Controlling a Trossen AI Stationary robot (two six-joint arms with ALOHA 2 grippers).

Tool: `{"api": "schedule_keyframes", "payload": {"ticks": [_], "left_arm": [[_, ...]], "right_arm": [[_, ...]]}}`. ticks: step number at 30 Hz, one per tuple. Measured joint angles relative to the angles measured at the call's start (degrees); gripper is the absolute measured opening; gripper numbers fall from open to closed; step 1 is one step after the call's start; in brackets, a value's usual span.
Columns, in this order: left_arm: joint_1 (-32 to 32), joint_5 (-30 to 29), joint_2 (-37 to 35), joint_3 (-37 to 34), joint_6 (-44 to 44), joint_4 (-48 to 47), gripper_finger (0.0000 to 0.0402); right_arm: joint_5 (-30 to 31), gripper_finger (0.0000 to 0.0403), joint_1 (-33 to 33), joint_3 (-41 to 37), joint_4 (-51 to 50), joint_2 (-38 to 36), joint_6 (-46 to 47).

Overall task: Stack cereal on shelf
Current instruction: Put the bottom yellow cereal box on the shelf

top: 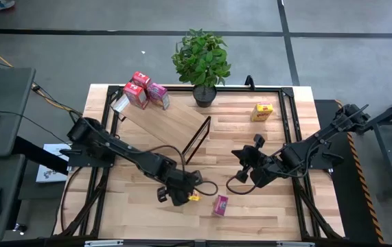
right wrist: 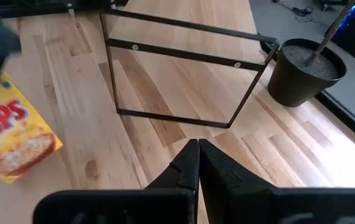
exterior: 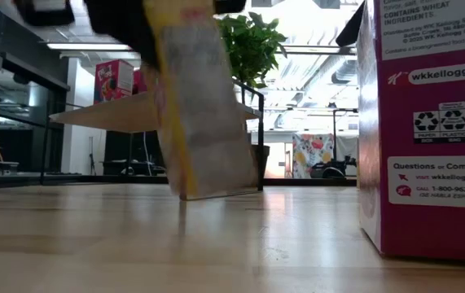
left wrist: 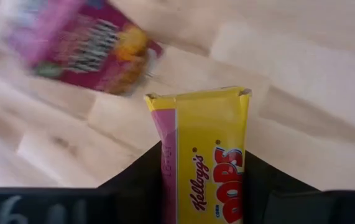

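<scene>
1. High view. Bench (top: 264, 199): pale wood planks, black rails. Shelf (top: 161, 127): slanted light-wood board on a thin black wire frame, at the far left of the bench. At the board's far end, three small cardboard boxes close together: two red boxes (top: 138, 89) and one pink box (top: 158, 95). One yellow box (top: 262, 111) stands far right, near a potted plant (top: 201, 60). Second pink box (top: 220, 204) stands upright near the front edge, long axis vertical. Left hand (top: 182, 195) is low at front centre, clenched on a held yellow box (top: 193, 197), of which only a small part shows. Right hand (top: 246, 159) hangs right of centre, well apart from all boxes.

2. Low view. Held yellow box (exterior: 203, 114) is off the bench, long axis near upright, leaning slightly. Second pink box (exterior: 427, 122) fills the right edge, its matte printed side showing. Shelf (exterior: 126, 112) and plant behind.

3. Left wrist view. Held yellow box (left wrist: 205, 155), glossy card, is gripped between dark fingers (left wrist: 258, 186), long axis pointing away from the wrist. Second pink box (left wrist: 81, 46) stands upright on the bench beyond, blurred.

4. Right wrist view. Right hand (right wrist: 198, 165): fingertips pressed together, grasping nothing. Ahead are the shelf's black wire frame (right wrist: 183, 81) and the round dark pot (right wrist: 304, 71); a yellow box (right wrist: 12, 137) shows at the edge.
</scene>
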Motion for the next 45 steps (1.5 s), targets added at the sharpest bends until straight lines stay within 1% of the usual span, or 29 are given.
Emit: {"api": "schedule_keyframes", "payload": {"ticks": [4,5,8,11,13,15,17,19,22,24,26,29,31,34,38,41,45], "left_arm": [[-0.76,-0.81,-6.59,0.18,-7.04,-5.42,0.0123],[-1.09,-2.28,-8.82,0.74,-8.95,-7.54,0.0124],[-2.25,-9.86,-16.41,2.48,-14.62,-11.48,0.0124],[-2.62,-19.37,-24.38,2.54,-13.87,-10.13,0.0124],[-1.06,-24.49,-28.52,2.6,-12.18,-7.36,0.0124],[3.7,-26.44,-30.91,2.72,-12.6,-6.83,0.0124],[10.71,-25.06,-31.34,3.87,-13.81,-8.26,0.0124],[17.86,-21.21,-30.02,5.89,-14.77,-14.72,0.0124],[27.46,-12.21,-26.23,11.16,-17.52,-19.84,0.0124],[32.2,-7.63,-23.44,14.47,-18.44,-24.47,0.0124],[35.29,-6.43,-20.4,17.11,-17.42,-27.42,0.0124],[38.17,-6.05,-17.09,18.95,-16.48,-28.39,0.0124],[39.39,-5.91,-15.22,19.08,-14.12,-28.68,0.0124],[40.19,-5.99,-12.39,19.06,-9.15,-30.5,0.0124],[40.44,-6.17,-9.59,19.06,-5.18,-32.17,0.0124],[40.64,-6.75,-8.75,19.26,-3.75,-31.97,0.0124],[40.84,-7.34,-8.56,19.23,-4.23,-31.17,0.0124]], "right_arm": [[0.47,0.0,0.0,0.0,0.01,0.0,-0.64],[0.46,0.0,0.0,0.0,0.06,0.0,-0.95],[0.48,0.0,0.0,0.01,0.41,-0.02,-1.02],[0.52,0.0,0.0,0.02,0.74,-0.04,-1.02],[0.69,0.0,0.0,0.02,0.95,-0.04,-1.04],[1.03,0.0,0.0,0.02,1.23,-0.04,-1.04],[1.55,0.0,0.0,0.02,1.38,-0.04,-1.03],[1.92,0.0,0.0,0.02,1.63,-0.04,-1.02],[1.97,0.0,-0.13,0.02,1.73,-0.04,-1.02],[1.85,0.0,-0.38,0.02,1.72,-0.02,-1.01],[1.82,0.0,-0.39,0.02,1.72,-0.02,-1.02],[1.81,0.0,-0.39,0.02,1.61,-0.02,-1.0],[1.69,0.0,-0.39,0.02,1.51,-0.02,-0.96],[1.4,0.0,-0.39,0.02,1.45,-0.02,-1.0],[1.4,0.0,-0.39,0.02,1.37,-0.02,-1.0],[1.38,0.0,-0.39,0.0,1.31,-0.02,-1.0],[1.35,0.0,-0.39,0.02,1.29,-0.02,-0.86]]}}
